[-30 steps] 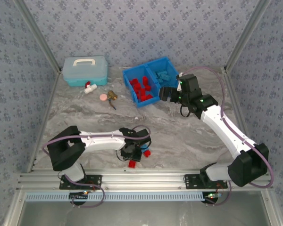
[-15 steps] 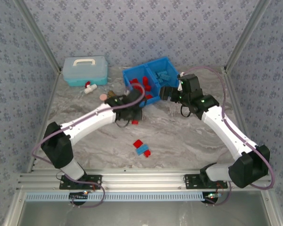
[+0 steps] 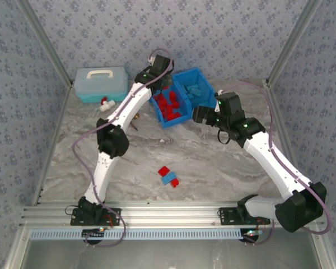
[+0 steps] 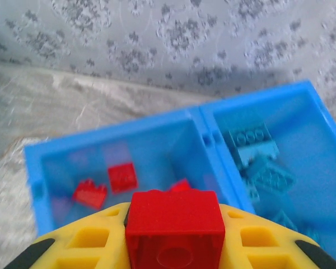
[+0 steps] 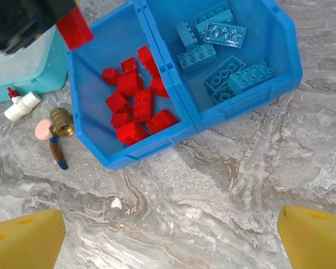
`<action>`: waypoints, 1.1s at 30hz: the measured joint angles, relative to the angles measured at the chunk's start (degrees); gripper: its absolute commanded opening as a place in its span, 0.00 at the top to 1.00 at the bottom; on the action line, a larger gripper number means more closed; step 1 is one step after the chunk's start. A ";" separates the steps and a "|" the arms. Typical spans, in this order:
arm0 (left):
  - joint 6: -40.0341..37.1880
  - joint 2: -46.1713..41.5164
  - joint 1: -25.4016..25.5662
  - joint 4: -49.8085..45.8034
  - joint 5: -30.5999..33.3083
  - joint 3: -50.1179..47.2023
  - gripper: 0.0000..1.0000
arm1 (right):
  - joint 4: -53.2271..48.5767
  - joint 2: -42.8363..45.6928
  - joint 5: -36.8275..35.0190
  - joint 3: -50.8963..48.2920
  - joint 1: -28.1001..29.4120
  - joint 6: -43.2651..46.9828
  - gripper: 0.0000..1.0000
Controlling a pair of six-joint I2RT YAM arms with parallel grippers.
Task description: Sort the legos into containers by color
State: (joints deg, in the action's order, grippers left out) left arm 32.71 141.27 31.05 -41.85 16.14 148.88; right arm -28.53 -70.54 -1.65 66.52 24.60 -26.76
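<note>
I am at the drop-off step. My left gripper (image 4: 175, 244) is clenched on one red brick (image 4: 175, 216) and hangs over the blue bin (image 5: 157, 147), about above the far rim of the compartment that holds the reds. My right gripper (image 5: 171, 241) is spread wide and holds nothing. It hovers over bare table just on the near side of the bin.

As I judge it, the next move is to bring the brick a little inward, so it sits squarely over the red compartment and well clear of the divider. Then I lower it and let go, so it neither bounces out nor skips across to the blues.

By my count the bin has two compartments. The red one holds about ten red bricks, though some overlap. The other holds about seven light blue ones. Three loose legos (image 3: 168, 177) lie together on the table, well to the near side of the bin: two red and one blue. With the one I hold, four pieces are left to place.
</note>
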 measured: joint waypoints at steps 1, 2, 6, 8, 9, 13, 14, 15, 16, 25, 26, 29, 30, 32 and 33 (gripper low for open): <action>-0.20 2.16 -0.39 -0.11 -0.04 2.21 0.78 | -0.07 0.17 -0.07 -0.15 0.00 0.00 0.00; -0.37 4.11 -0.83 -0.02 -0.04 3.78 0.77 | -0.15 0.28 -0.09 -0.22 0.00 0.00 0.00; -1.42 8.11 -2.03 0.57 -1.07 4.35 0.69 | -0.59 0.74 -0.48 -0.28 -0.09 0.00 0.00; -1.55 8.87 -2.21 0.48 -1.77 4.35 0.59 | -0.59 1.05 -0.48 -0.39 -0.09 0.00 0.00; -1.66 8.94 -2.23 0.44 -2.12 4.35 0.56 | -0.57 1.16 -0.48 -0.59 -0.09 0.00 0.00; -2.12 7.91 -2.01 1.05 -3.30 4.39 0.48 | -0.59 1.31 -0.46 -1.60 -0.09 -0.02 0.00; -2.27 7.28 -1.99 0.94 -3.56 4.39 0.44 | -0.61 1.31 -0.46 -1.88 -0.09 -0.02 0.00; -2.40 6.49 -1.77 0.85 -3.93 4.39 0.40 | -0.61 1.29 -0.46 -2.05 0.04 -0.02 0.00; -2.49 5.70 -1.73 0.72 -4.28 4.37 0.38 | -0.61 1.31 -0.46 -2.23 0.15 0.00 0.00; -3.76 -22.32 -1.03 4.44 -5.18 -20.57 0.25 | -2.62 -0.02 2.56 -2.78 9.40 3.82 0.00; -4.50 -26.80 -1.01 5.86 -5.11 -25.22 0.17 | -3.28 -1.03 2.97 -2.78 11.96 4.24 0.00; -7.56 -40.98 -0.94 10.16 -4.98 -41.66 0.01 | -5.53 -5.99 3.08 -2.75 20.50 5.38 0.00; -8.92 -45.07 -0.94 10.93 -5.01 -46.47 0.01 | -6.10 -8.15 3.37 -2.75 23.30 5.51 0.00; -11.30 -53.24 -1.05 11.74 -5.01 -56.46 0.01 | -6.88 -12.39 3.91 -2.80 28.09 5.68 0.00; -12.13 -56.30 -1.07 11.65 -5.01 -60.24 0.01 | -7.26 -14.69 4.02 -2.80 30.27 5.66 0.00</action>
State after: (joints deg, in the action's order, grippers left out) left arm 20.58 84.97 29.98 -30.20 11.14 88.64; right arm -35.79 -85.23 2.37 63.72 54.87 -21.10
